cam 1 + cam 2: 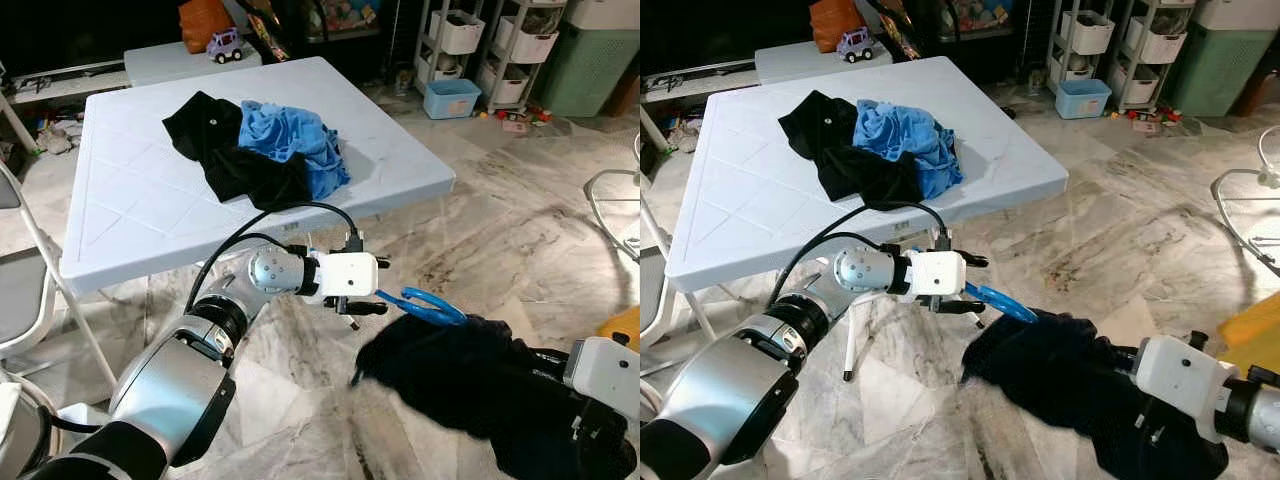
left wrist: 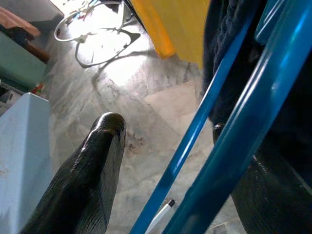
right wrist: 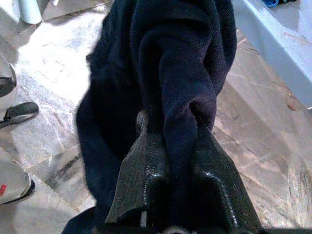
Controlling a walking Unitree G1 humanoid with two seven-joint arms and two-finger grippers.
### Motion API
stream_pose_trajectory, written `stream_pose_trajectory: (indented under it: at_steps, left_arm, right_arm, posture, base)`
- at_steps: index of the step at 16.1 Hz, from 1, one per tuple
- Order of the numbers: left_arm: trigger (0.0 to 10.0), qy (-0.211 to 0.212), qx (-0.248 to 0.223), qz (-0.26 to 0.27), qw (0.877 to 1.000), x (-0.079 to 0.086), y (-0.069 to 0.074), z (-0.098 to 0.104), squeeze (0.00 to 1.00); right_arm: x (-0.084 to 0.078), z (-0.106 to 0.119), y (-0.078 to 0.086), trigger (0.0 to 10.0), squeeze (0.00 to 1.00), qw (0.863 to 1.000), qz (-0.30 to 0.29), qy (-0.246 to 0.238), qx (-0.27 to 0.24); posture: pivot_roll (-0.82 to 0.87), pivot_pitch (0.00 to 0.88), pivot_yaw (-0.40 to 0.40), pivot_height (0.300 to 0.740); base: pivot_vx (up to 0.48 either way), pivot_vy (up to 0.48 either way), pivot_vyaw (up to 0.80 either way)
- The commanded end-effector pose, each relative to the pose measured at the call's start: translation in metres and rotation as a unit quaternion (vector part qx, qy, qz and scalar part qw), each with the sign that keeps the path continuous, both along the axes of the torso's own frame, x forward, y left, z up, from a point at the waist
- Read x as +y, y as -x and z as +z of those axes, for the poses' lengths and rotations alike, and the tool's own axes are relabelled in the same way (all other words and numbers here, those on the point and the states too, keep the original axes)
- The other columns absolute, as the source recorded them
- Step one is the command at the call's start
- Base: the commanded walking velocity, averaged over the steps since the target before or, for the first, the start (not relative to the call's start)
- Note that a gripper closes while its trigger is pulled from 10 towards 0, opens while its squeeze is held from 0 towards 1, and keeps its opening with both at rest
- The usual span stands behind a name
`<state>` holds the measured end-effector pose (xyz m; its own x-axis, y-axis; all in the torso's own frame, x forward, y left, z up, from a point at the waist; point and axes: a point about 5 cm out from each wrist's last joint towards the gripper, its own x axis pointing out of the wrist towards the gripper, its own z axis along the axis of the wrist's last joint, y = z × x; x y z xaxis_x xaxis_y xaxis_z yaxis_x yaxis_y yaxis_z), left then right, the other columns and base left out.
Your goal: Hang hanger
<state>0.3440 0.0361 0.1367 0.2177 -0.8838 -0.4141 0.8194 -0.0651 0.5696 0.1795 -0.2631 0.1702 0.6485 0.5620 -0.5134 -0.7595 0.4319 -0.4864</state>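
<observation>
- The left gripper (image 1: 368,285) reaches out over the marble floor (image 1: 500,230), just off the near edge of the white table (image 1: 130,200). Its two black fingers (image 2: 92,180) stand apart, with the blue hanger (image 1: 425,305) running between them; the left wrist view shows the hanger's blue bars crossing the gap, but whether they are pressed by the fingers cannot be told.
- The blue hanger pokes out of a dark garment (image 1: 470,385), its free end at the left gripper and the rest buried in the cloth.
- The right gripper (image 3: 180,195) holds the dark garment from the robot's right side; its fingers are closed narrowly on a thick fold of the knit fabric, which bunches up between them and hangs down toward the floor.
- The garment is off the table, in the air above the floor, between the two arms.
- On the tabletop, toward the far edge and near its middle, lies a pile of clothes: a black piece (image 1: 215,145) touching and partly under a blue piece (image 1: 295,140).
- Behind the table a second, smaller table carries a toy car (image 1: 225,45) and an orange bag (image 1: 203,20).
- At the far right stand white shelf units (image 1: 490,40) with bins, and a light blue tub (image 1: 451,98) sits on the floor beside them.
- A folding chair (image 1: 25,290) stands by the table's left edge.
</observation>
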Motion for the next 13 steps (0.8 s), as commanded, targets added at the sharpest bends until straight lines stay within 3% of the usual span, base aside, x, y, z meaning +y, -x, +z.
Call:
stream_pose_trajectory:
  at_steps: [1,5,6,7,8,13]
  left_arm:
    - [0.0,-0.033,-0.006,-0.02,0.999,-0.001,0.0,0.001,0.0]
    - [0.0,-0.014,-0.004,-0.038,0.999,-0.008,0.004,0.002,0.0]
    - [10.0,-0.002,-0.005,-0.041,0.999,-0.012,0.005,0.004,0.0]
    - [10.0,0.003,-0.002,-0.042,0.999,-0.013,0.006,0.004,0.0]
    - [10.0,0.02,0.011,-0.035,0.999,-0.015,0.006,0.005,1.0]
    - [10.0,0.03,0.026,-0.057,0.998,-0.015,0.017,-0.009,1.0]
  right_arm:
    - [-0.004,0.009,-0.002,10.0,0.0,1.0,-0.005,0.011,-0.024]
    - [-0.004,-0.004,0.002,10.0,0.0,1.0,-0.001,0.029,-0.007]
    - [-0.005,-0.007,0.002,10.0,0.0,0.999,-0.002,0.033,-0.004]
    - [-0.005,-0.008,0.002,10.0,0.0,0.999,-0.002,0.033,-0.004]
    - [-0.005,-0.011,0.002,10.0,0.0,0.999,-0.005,0.033,-0.003]
    - [-0.004,-0.025,0.002,10.0,0.0,0.999,-0.021,0.028,-0.004]
  posture:
    - [-0.08,0.029,0.019,0.74]
    - [-0.08,0.029,0.017,0.74]
    - [-0.08,0.029,0.016,0.74]
    - [-0.08,0.029,0.016,0.74]
    - [-0.08,0.03,0.013,0.74]
    - [-0.07,0.031,0.01,0.74]
  base:
    - [0.0,0.0,0.0]
    - [0.0,0.0,0.0]
    - [0.0,0.0,0.0]
    - [0.0,0.0,0.0]
    - [0.0,0.0,0.0]
    - [0.0,0.0,0.0]
